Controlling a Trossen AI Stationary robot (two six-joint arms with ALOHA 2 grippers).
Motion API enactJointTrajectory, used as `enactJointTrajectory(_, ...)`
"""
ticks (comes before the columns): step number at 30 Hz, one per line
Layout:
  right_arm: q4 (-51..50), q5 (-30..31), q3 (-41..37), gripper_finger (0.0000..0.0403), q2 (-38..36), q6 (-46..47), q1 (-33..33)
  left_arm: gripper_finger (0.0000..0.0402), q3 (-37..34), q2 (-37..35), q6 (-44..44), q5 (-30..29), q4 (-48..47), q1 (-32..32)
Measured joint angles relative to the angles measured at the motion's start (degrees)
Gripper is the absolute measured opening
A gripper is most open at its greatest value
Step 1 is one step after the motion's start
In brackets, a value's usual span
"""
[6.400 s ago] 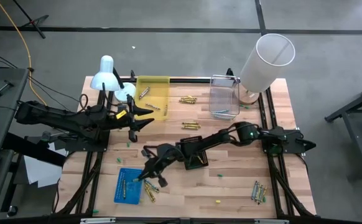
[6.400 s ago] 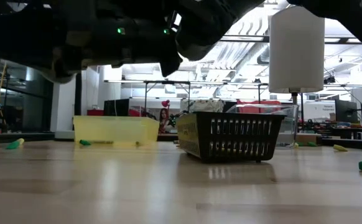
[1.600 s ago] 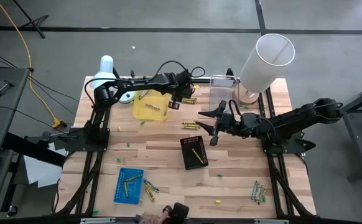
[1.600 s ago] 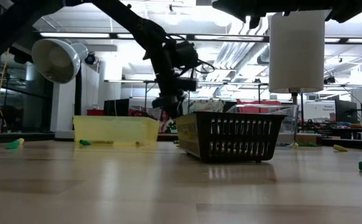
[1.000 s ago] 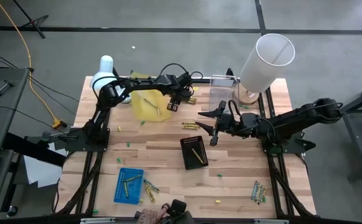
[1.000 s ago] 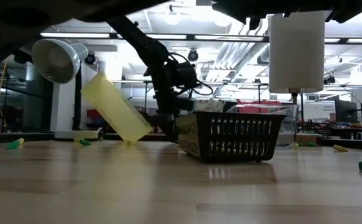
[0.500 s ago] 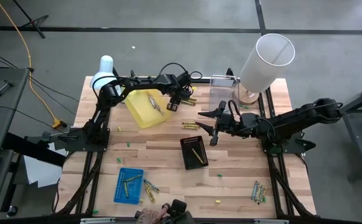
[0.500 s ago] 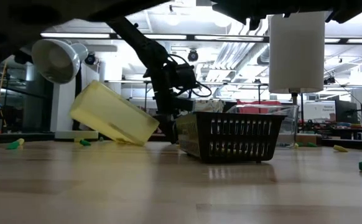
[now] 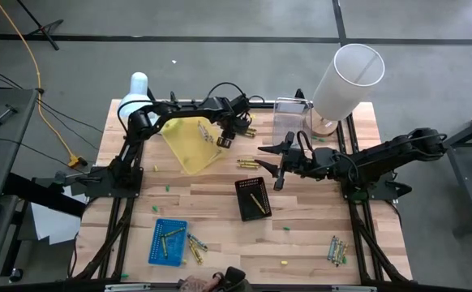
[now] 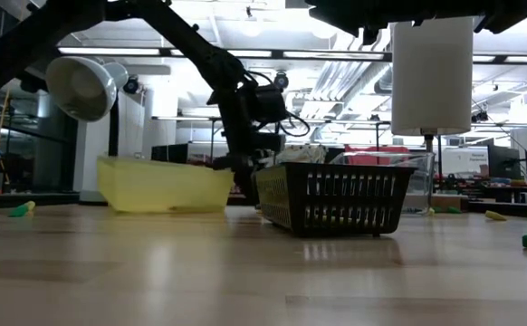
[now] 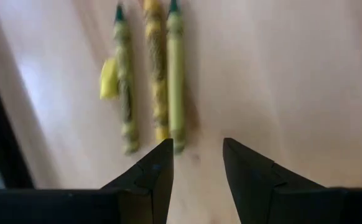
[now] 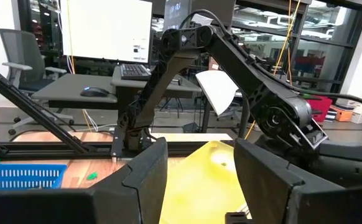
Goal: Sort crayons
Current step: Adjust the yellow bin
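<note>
On the tabletop (image 9: 317,243) I see four containers. The yellow tray (image 9: 189,144) sits askew at the far left, a few crayons visible on its floor near the far edge. The clear bin (image 9: 291,126) stands at the far centre; I cannot tell what it contains. The black basket (image 9: 252,199) at the middle holds one yellow crayon. The blue tray (image 9: 167,241) near the front left edge holds a couple of crayons.

Loose crayons (image 9: 249,165) lie in small groups: one between the yellow tray and the black basket, one just beyond the yellow tray's far right corner, one beside the blue tray, and one at the front right corner.

My left pincer (image 9: 224,139) hangs at the yellow tray's right edge, fingers (image 11: 155,175) parted and released; its wrist view shows three crayons (image 11: 151,71) lying side by side on the wood just ahead of the fingertips, not between them.

My right pincer (image 9: 274,165) waits spread and unloaded, just right of the loose group at the centre, pointing toward the yellow tray (image 12: 211,180).
</note>
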Motion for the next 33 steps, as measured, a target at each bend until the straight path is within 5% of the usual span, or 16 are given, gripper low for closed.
enactJointTrajectory(18,-0.16,0.00,0.00,0.0179,0.00,1.31,0.00,0.0131,0.00,0.22,-0.12,4.12,1.09,0.09)
enactJointTrajectory(27,-0.41,0.00,0.00,0.0179,0.00,1.12,-0.01,0.0131,-0.07,-0.86,-0.54,-5.31,-1.40,0.24)
enactJointTrajectory(33,-0.96,0.00,0.00,0.0179,0.00,1.06,-0.15,0.0119,-0.01,-9.95,-5.33,-5.41,-3.54,-0.40)
